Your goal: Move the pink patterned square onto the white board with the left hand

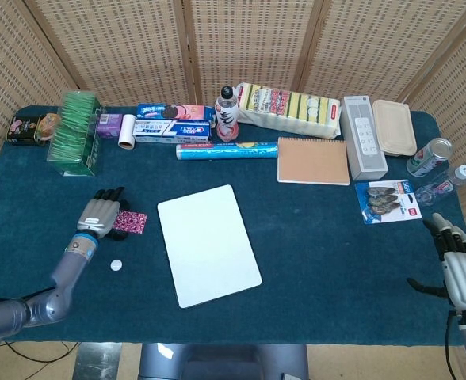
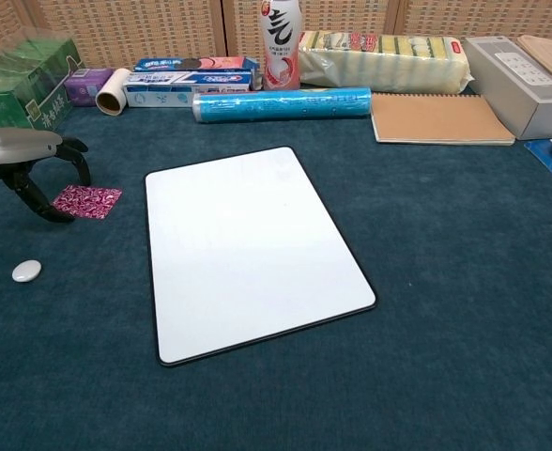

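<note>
On the left part of the blue worktop (image 1: 320, 237), the pink patterned square (image 1: 131, 223) is seen lying flat, just left of the white board (image 1: 208, 243) and apart from it; none of it rests on the board. In the chest view the square (image 2: 86, 199) is shown at the left edge of the scene, with the board (image 2: 248, 248) tilted so that its near end swings to the right.

The left hand (image 1: 100, 213) is placed just left of the square, its dark fingers (image 2: 69, 152) curved downward and spread apart like an open claw, with nothing held between them. The fingertips are seen at the square's left edge; whether they touch it cannot be told. A small white round object (image 1: 116, 265) is found on the cloth near the left forearm, on the near side of the square.

The right hand (image 1: 461, 273) is seen at the near right corner of the worktop, well apart from the board, its fingers extended and loosely parted, and nothing is gripped by it.

Along the far side, a green box (image 1: 76, 131), a toothpaste box (image 1: 171, 131), a blue roll (image 1: 226, 150), a pink-labelled bottle (image 1: 227, 115), a pack of sponges (image 1: 288, 104), a brown notebook (image 1: 313, 161) and a grey rectangular device (image 1: 363, 136) are laid out. Further right, a beige lidded container (image 1: 395, 127), a can (image 1: 429, 156) and a blister pack (image 1: 387, 201) are seen.
</note>
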Motion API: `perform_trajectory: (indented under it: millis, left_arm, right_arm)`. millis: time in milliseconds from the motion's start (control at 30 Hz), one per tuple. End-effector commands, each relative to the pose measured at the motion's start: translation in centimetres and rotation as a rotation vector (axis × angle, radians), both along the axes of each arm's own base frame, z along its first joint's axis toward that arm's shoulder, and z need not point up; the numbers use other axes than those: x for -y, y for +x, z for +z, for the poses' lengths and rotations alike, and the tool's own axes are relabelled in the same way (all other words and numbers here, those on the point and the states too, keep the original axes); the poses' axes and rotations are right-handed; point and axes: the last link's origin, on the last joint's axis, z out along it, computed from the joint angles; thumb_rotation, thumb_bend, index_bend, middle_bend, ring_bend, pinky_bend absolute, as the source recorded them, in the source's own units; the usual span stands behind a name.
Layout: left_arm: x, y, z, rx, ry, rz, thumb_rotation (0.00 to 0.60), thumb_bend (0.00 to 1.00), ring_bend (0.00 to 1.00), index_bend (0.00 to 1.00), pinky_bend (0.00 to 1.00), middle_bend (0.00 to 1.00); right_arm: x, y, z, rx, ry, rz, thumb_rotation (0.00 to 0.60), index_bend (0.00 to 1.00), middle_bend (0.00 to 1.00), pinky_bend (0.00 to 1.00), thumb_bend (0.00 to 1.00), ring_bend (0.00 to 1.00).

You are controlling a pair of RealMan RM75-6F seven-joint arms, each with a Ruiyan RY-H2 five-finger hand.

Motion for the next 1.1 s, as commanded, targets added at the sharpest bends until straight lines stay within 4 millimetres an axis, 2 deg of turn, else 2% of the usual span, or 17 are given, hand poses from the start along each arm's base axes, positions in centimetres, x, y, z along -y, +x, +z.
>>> perform_trajectory:
  millis: [33, 200, 567, 733, 1100]
  left_arm:
    - [-0.02, -0.05, -0.08, -0.001, -0.002, 0.002, 0.600, 0.20, 0.00, 0.45, 0.01, 0.00]
    - [-0.10, 0.26, -0.17, 0.001, -0.002, -0.005, 0.600, 0.21, 0.00, 0.50, 0.01, 0.00]
    - [0.03, 0.51, -0.13, -0.007, 0.001, -0.006, 0.600, 0.22, 0.00, 0.54, 0.01, 0.00]
    - [0.05, 0.52, -0.24, -0.010, -0.003, -0.001, 0.600, 0.29, 0.00, 0.54, 0.01, 0.00]
    - [0.03, 0.48, -0.23, -0.009, -0.004, 0.003, 0.600, 0.29, 0.00, 0.54, 0.01, 0.00]
  right_arm:
    - [0.00, 0.01, 0.01, 0.001, 0.001, 0.000, 0.600, 0.02, 0.00, 0.00, 0.00, 0.00]
    - [0.08, 0.03, 0.10, 0.003, -0.001, -0.002, 0.600, 0.02, 0.00, 0.00, 0.00, 0.00]
    - [0.00, 0.01, 0.23, 0.006, -0.004, -0.001, 0.600, 0.02, 0.00, 0.00, 0.00, 0.00]
    - [0.02, 0.01, 0.14, 0.005, 0.000, 0.000, 0.600, 0.02, 0.00, 0.00, 0.00, 0.00]
    - [0.04, 0.00, 0.18, 0.006, -0.001, -0.001, 0.600, 0.02, 0.00, 0.00, 0.00, 0.00]
